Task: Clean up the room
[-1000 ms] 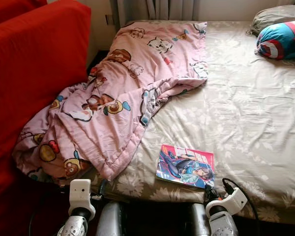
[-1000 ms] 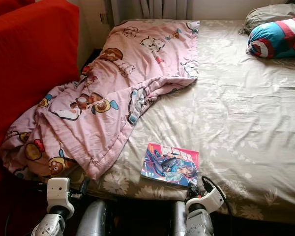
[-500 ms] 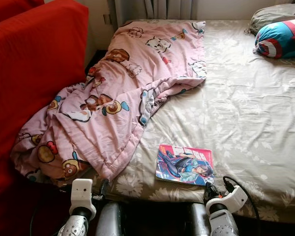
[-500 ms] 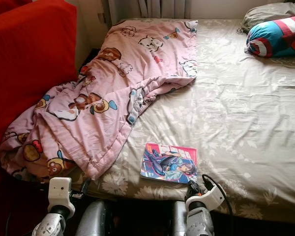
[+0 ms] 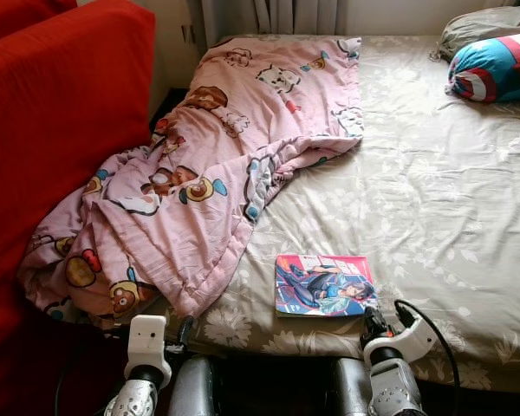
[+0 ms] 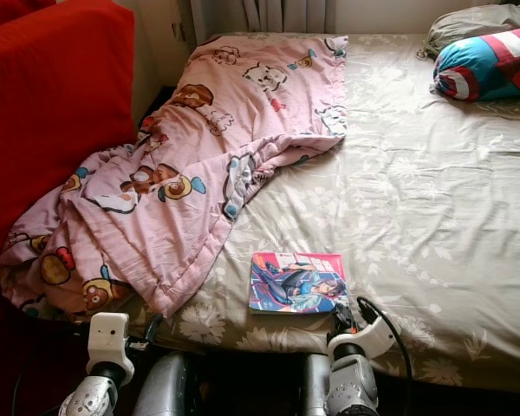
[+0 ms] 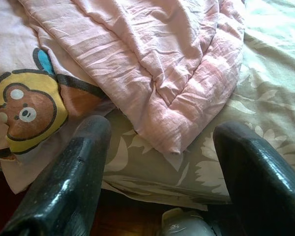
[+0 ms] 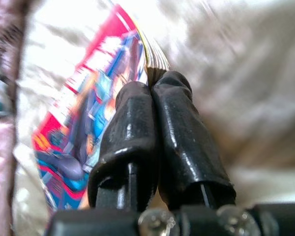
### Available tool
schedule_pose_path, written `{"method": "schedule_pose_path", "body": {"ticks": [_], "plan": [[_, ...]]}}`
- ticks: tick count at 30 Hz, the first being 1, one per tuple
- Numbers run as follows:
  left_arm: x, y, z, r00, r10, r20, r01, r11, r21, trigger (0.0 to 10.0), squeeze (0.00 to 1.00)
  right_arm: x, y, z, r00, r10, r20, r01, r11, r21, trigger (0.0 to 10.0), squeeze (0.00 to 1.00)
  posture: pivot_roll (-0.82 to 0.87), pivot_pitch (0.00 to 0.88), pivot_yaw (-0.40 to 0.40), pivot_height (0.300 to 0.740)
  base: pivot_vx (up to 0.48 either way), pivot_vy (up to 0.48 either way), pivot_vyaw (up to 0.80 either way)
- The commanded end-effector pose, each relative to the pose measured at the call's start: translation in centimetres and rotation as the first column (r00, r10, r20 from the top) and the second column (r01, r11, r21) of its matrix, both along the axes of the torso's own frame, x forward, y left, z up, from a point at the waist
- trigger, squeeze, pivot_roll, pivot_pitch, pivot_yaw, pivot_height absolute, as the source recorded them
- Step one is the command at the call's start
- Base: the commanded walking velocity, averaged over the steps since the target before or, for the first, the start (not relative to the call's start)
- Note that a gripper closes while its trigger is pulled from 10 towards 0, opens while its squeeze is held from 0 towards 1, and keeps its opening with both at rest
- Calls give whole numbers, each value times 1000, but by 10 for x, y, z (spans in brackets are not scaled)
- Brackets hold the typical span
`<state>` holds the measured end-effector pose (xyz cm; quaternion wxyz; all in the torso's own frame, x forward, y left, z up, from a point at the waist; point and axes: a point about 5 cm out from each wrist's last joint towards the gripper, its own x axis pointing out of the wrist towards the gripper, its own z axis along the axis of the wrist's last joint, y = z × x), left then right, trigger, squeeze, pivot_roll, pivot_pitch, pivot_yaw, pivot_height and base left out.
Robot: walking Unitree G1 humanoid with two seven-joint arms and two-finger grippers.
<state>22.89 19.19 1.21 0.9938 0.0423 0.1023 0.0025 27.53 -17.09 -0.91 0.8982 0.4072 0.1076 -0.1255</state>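
Since the earlier frames the comic book (image 5: 323, 284) has rotated, its long edges now running nearly parallel to the near edge of the bed (image 5: 433, 217), and the right gripper (image 8: 157, 88) has shifted closer to the book's 4 o'clock corner. The right gripper's two black fingers (image 8: 132, 128) are pressed together, tips against the book's page edge; no page is visibly between them. The book lies flat on the grey floral sheet, at 5 o'clock from the pink cartoon quilt (image 5: 208, 165), which drapes over the bed's 9 o'clock side beside the red sofa (image 5: 52, 130). The left gripper (image 7: 157, 142) hangs with fingers wide apart, just short of the quilt's lowest fold. Two pillows (image 5: 494, 65) rest at 1 o'clock.
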Motion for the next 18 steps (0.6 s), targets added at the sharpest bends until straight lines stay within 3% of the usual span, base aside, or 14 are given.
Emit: {"method": "schedule_pose_path", "body": {"ticks": [1,5,11,15,16,18], "plan": [[-4,1,-5,1000,2,-19,-2,1000,13,10000,0,4,0,9,998,-16,64,17,1000,-14,0,0,33,148,43,583,0,0,0],[-4,0,-5,1000,2,-20,-2,1000,12,10000,0,-4,-3,10,994,-57,97,58,998,-12,0,0,27,149,40,583,0,0,0],[-4,-1,-6,1000,0,-21,0,1000,12,10000,0,-19,-7,4,993,-96,71,95,995,5,0,0,23,148,38,583,0,0,0],[-4,-1,-5,1000,-1,-19,2,1000,12,10000,0,-29,-8,-12,994,-103,-31,104,994,33,0,0,21,148,39,583,0,0,0],[-4,-1,-5,1000,-2,-20,2,1000,13,10000,0,-30,-7,-14,995,-93,-46,94,995,30,10000,0,21,148,39,583,0,0,0],[-4,-1,-5,1000,-2,-18,2,1000,14,10000,0,-30,-8,-15,994,-88,-62,90,996,28,10000,0,31,154,41,583,0,0,0]]}}
